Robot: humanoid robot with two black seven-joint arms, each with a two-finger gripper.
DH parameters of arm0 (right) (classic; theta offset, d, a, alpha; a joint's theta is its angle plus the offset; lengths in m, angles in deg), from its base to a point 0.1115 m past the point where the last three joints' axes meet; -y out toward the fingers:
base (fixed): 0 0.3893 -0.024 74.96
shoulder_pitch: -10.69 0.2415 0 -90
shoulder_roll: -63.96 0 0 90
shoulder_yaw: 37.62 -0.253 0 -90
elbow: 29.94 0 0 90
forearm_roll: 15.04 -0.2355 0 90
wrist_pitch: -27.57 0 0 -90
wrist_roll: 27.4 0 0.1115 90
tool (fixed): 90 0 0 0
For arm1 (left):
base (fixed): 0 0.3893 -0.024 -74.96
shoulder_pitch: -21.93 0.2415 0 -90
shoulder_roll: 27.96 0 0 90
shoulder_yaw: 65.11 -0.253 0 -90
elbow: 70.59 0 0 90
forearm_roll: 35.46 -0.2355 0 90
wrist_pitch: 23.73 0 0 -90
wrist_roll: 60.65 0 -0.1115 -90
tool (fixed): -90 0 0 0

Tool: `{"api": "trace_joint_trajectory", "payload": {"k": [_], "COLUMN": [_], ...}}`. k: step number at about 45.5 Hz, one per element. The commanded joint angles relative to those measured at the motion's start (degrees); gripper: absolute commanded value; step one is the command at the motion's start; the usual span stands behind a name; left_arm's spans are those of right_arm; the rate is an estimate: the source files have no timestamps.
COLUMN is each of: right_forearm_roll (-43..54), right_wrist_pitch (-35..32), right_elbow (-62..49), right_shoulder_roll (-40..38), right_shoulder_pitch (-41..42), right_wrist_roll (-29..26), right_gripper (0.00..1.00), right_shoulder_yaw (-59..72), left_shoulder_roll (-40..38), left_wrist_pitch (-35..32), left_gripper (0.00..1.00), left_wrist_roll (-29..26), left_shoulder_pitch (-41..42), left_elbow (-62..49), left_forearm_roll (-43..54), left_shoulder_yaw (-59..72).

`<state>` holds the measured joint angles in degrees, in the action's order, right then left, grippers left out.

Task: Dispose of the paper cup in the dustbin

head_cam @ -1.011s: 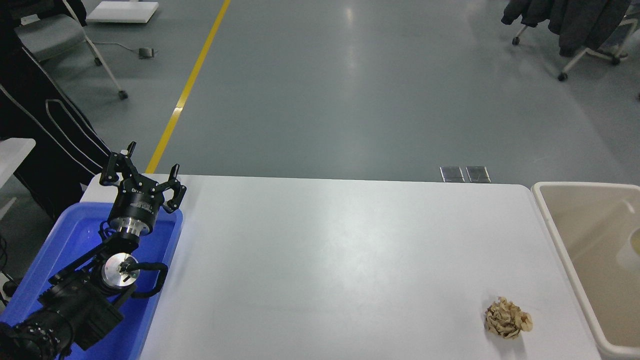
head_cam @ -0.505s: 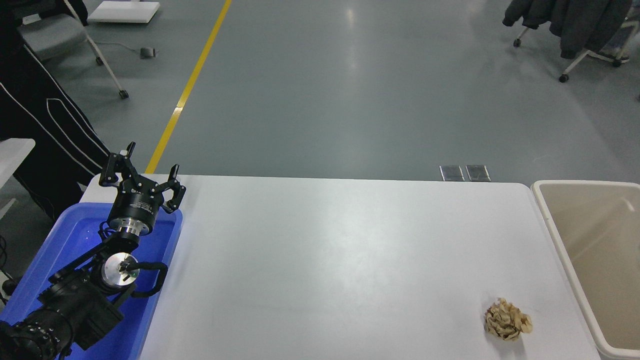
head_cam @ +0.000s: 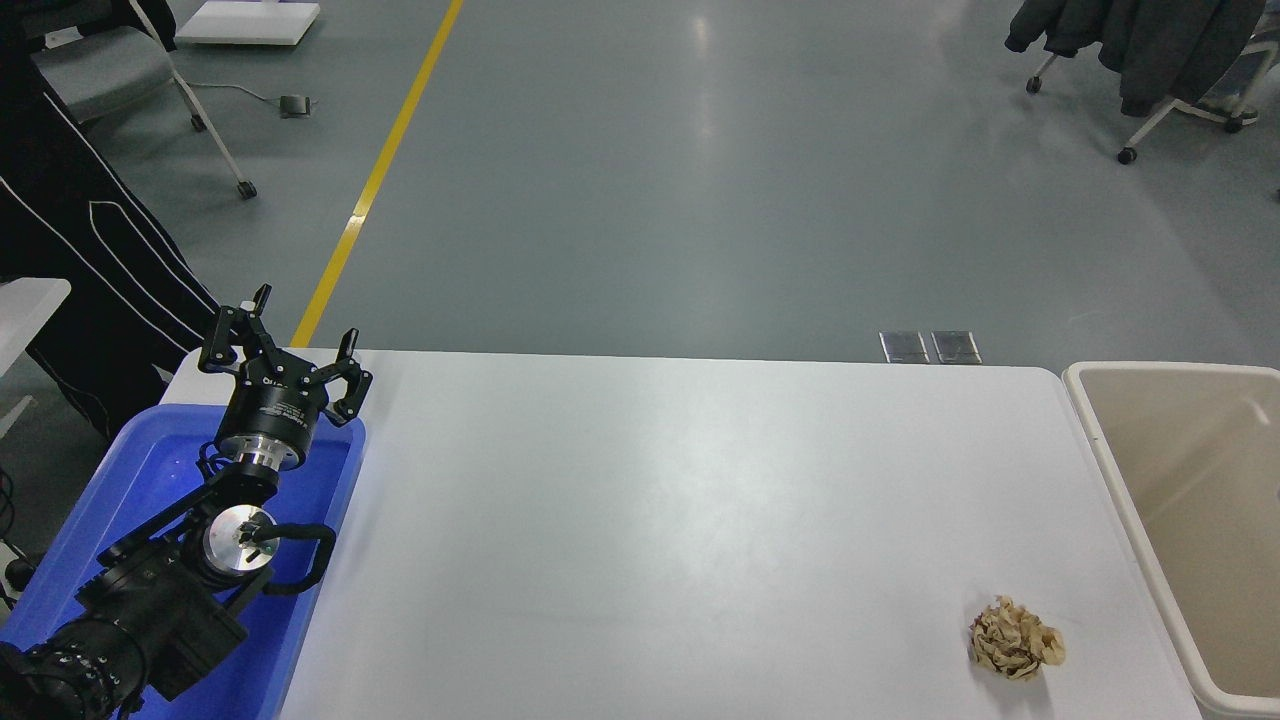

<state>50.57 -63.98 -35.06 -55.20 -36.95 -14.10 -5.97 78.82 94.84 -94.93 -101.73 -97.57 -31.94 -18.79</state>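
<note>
The beige dustbin (head_cam: pixel 1110 440) stands at the table's right end, partly cut off by the picture's edge; the part of its inside that shows holds nothing I can see. The paper cup is out of view. My left gripper (head_cam: pixel 285 345) is open and empty, parked above the far end of the blue tub at the lower left. My right arm and gripper are out of view.
A bright blue plastic tub (head_cam: pixel 110 470) sits at the table's left under my left arm. A crumpled brown paper ball (head_cam: pixel 1015 638) lies near the table's front right, close to the dustbin. A person in black clothes (head_cam: pixel 80 250) stands at the far left.
A pale shape that showed inside the dustbin at the right edge one second ago is gone from view. The left arm has not moved.
</note>
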Motion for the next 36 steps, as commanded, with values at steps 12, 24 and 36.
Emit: {"api": "trace_joint_trajectory", "payload": {"k": [12, 24, 36], "right_forearm_roll": [-20.77, -42.23, -47.33], "right_wrist_pitch": [1.82, 1.56, 1.47], "right_elbow": [-2.61, -2.62, -2.79], "right_shoulder_roll": [2.27, 3.41, 5.87], "right_shoulder_pitch": [-1.06, 0.52, 1.40], "right_wrist_roll": [-0.29, -0.20, -0.11], "right_gripper": [0.88, 0.99, 0.99], "right_shoulder_yaw": [-0.89, -1.06, -3.08], "left_shoulder_roll": [0.00, 0.00, 0.00], "left_wrist_pitch": [0.00, 0.00, 0.00], "left_gripper": [1.00, 1.00, 1.00], "left_wrist_roll": [0.00, 0.00, 0.00], "left_shoulder_pitch": [0.00, 0.00, 0.00], "left_elbow": [0.00, 0.00, 0.00], "left_forearm_roll": [0.00, 0.00, 0.00], "left_shoulder_yaw": [0.00, 0.00, 0.00]}}
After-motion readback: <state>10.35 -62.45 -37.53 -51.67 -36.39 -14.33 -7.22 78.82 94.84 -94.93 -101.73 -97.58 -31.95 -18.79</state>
